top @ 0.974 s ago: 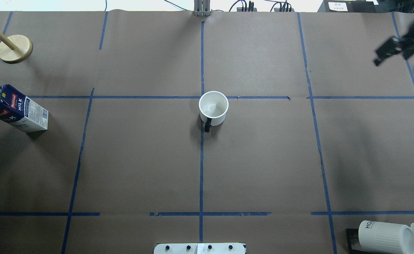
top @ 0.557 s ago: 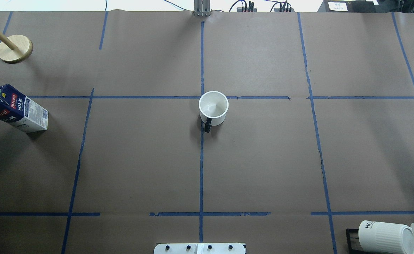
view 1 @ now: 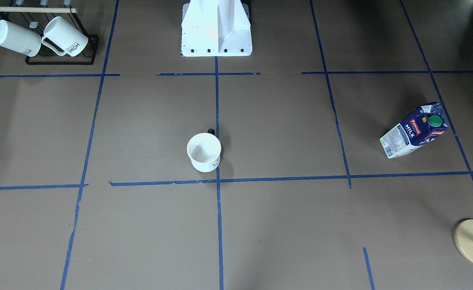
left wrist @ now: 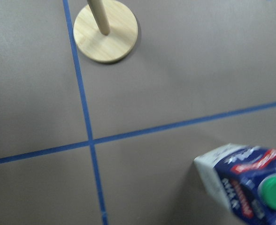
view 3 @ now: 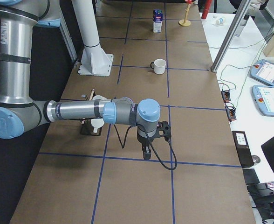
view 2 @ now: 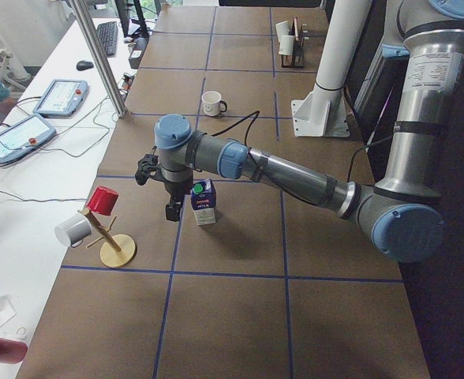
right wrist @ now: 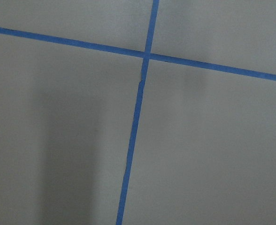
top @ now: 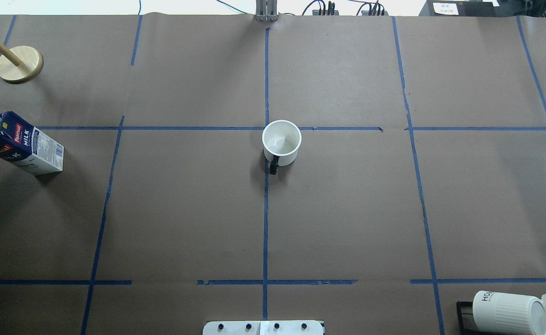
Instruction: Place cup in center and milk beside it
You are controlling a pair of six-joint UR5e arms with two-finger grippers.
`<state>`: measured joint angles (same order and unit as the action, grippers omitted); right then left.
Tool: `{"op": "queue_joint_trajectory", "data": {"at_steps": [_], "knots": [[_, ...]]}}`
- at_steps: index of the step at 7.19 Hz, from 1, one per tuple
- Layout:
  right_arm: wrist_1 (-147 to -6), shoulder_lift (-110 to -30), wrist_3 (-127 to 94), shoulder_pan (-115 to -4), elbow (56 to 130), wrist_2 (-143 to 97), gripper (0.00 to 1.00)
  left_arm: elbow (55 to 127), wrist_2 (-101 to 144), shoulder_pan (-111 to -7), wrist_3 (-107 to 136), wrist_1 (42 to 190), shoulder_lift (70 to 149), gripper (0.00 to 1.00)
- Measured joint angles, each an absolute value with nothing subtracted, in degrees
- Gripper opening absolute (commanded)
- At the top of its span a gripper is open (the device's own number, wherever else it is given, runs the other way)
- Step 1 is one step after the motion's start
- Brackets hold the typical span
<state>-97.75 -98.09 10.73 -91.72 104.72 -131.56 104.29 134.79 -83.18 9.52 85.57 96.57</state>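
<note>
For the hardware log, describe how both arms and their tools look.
The left arm and right arm match: silver-grey metal tubes linked by rounded joints with light-blue caps. The left tool and right tool are black, and a thin black cable loops loose from each wrist. There are no sleeves, and no markings are legible.

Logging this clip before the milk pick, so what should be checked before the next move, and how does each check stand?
1. Cup upright by the center: ok.
2. Milk upright: ok.
3. Milk beside cup: not ok, far apart.
4. Left tool close to milk: ok.
5. Left tool open: ok.
6. Right tool away from cup: ok.
</note>
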Motion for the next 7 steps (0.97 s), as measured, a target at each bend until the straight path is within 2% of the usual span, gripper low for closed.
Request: {"op": "queue_joint_trajectory", "data": {"at_steps": [4, 7], "knots": [[-97.7, -98.2, 10.2, -91.8, 104.9, -131.7, 1.00, 107.7, 134.1, -72.0, 30.8, 90.4, 96.5, 1.00], [-97.7, -98.2, 10.3, -91.8, 104.9, -131.7, 1.00, 107.0, 132.8, -68.9, 33.6, 92.6, 94.9, 1.00]]}}
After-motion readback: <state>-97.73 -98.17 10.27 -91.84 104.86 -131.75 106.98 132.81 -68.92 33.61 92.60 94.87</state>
